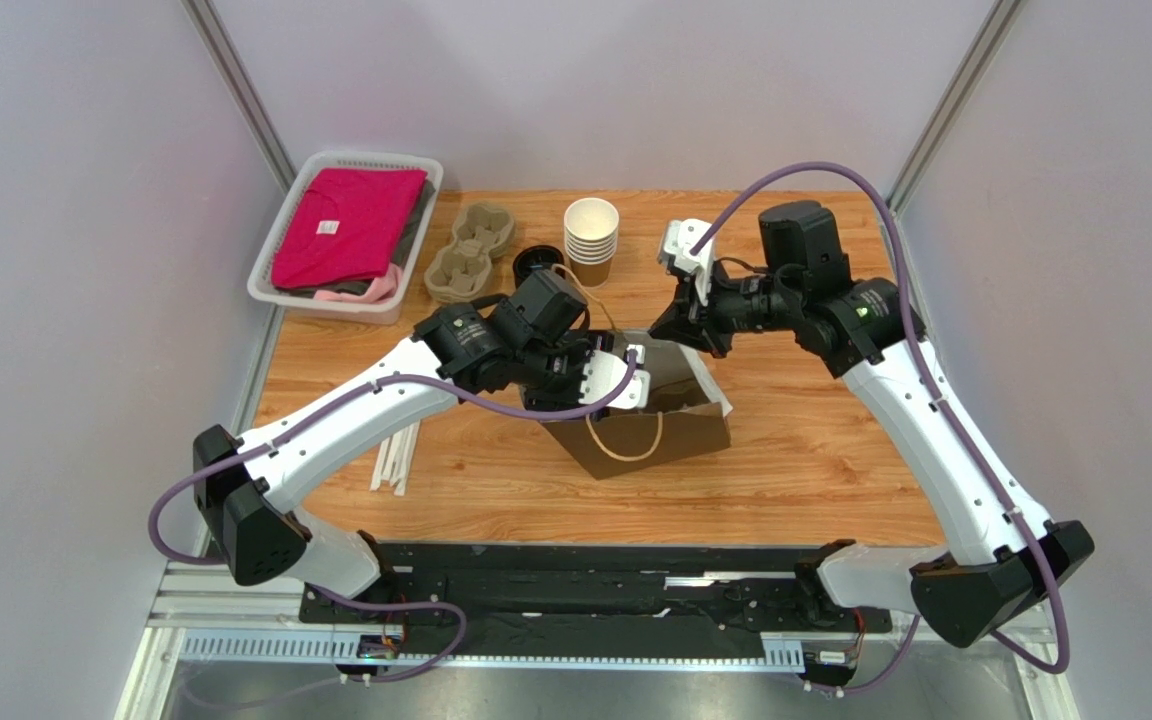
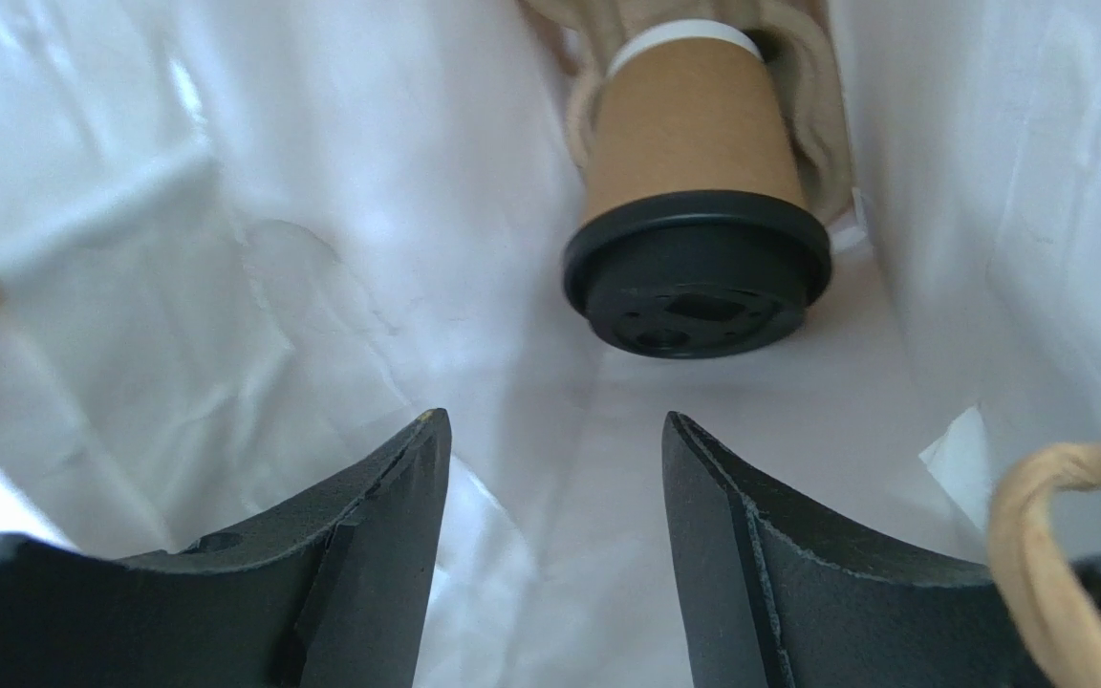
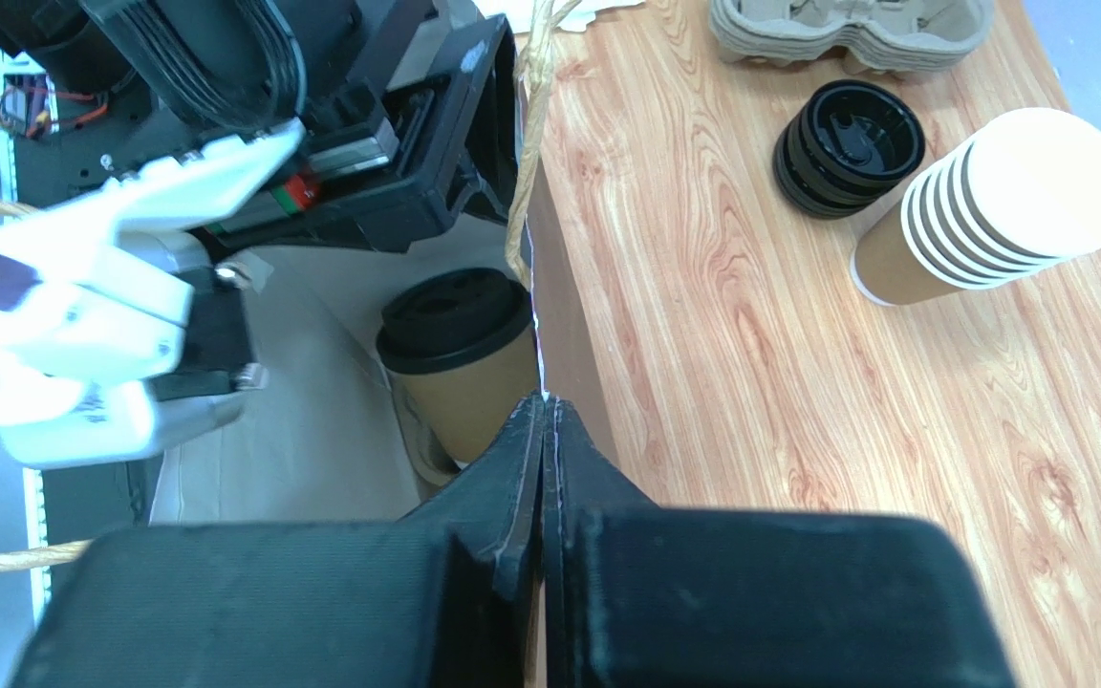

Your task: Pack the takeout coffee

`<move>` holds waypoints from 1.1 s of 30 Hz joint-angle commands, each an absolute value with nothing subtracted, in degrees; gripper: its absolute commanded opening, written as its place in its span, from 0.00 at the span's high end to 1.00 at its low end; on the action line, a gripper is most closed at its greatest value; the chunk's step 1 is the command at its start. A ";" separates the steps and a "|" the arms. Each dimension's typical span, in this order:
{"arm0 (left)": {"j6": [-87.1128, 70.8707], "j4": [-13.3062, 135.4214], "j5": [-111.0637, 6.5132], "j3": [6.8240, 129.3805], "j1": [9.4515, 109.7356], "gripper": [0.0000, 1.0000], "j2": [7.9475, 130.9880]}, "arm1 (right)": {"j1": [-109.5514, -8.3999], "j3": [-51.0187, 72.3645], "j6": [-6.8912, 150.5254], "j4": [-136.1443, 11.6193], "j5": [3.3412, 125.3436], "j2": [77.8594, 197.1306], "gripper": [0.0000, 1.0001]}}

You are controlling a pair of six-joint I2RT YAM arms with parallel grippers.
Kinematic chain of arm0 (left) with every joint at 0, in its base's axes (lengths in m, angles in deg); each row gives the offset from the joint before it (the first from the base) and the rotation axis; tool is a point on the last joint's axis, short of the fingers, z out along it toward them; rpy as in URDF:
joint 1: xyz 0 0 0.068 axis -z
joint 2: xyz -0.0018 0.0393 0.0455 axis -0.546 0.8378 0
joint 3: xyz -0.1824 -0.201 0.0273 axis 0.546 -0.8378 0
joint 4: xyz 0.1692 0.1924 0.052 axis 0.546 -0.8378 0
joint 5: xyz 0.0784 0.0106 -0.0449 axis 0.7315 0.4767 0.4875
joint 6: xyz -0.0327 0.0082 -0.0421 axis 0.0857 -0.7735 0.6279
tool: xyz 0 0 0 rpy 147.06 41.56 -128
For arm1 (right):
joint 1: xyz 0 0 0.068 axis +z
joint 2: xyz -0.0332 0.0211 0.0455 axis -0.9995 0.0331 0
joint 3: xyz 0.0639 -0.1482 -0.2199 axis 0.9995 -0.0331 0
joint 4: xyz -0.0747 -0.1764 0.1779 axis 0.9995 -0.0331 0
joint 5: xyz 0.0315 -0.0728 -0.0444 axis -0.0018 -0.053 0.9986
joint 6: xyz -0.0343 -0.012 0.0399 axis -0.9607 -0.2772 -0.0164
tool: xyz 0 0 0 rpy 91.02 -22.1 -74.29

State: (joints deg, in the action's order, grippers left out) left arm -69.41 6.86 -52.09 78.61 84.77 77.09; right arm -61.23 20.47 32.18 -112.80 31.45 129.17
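Observation:
The takeout coffee (image 2: 696,172), a brown paper cup with a black lid, sits inside a brown paper bag (image 1: 660,438) with a white lining (image 2: 226,230), its base in a beige pulp holder (image 2: 818,129). It also shows in the right wrist view (image 3: 459,351). My left gripper (image 2: 554,423) is inside the bag mouth, open and empty, a short way back from the lid; it also shows in the top view (image 1: 615,375). My right gripper (image 3: 544,409) is shut on the bag's upper edge (image 3: 539,308) and holds the mouth open; it also shows in the top view (image 1: 683,327).
A stack of lidless cups (image 1: 591,233) and a pile of black lids (image 1: 537,263) stand behind the bag. Pulp cup carriers (image 1: 473,248) and a white basket (image 1: 279,225) of pink cloth lie at the back left. White sticks (image 1: 394,450) lie left of the bag. A twine handle (image 2: 1045,531) hangs by my left fingers.

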 commanded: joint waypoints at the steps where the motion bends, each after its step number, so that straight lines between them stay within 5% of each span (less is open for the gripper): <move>1: -67.60 10.26 -52.97 76.88 84.42 0.36 76.50 | -61.03 20.03 36.00 -108.69 31.73 126.91 1.00; 14: -70.41 26.57 -54.74 66.96 84.07 0.40 62.29 | -61.21 13.71 36.70 -100.17 40.69 123.22 1.00; 23: -71.74 35.66 -54.83 58.95 84.07 0.20 56.11 | -61.21 10.80 37.23 -93.14 42.36 119.17 1.00; 33: -60.22 42.59 -58.51 57.11 80.29 0.17 48.57 | -61.30 5.01 32.84 -87.96 41.84 113.81 1.00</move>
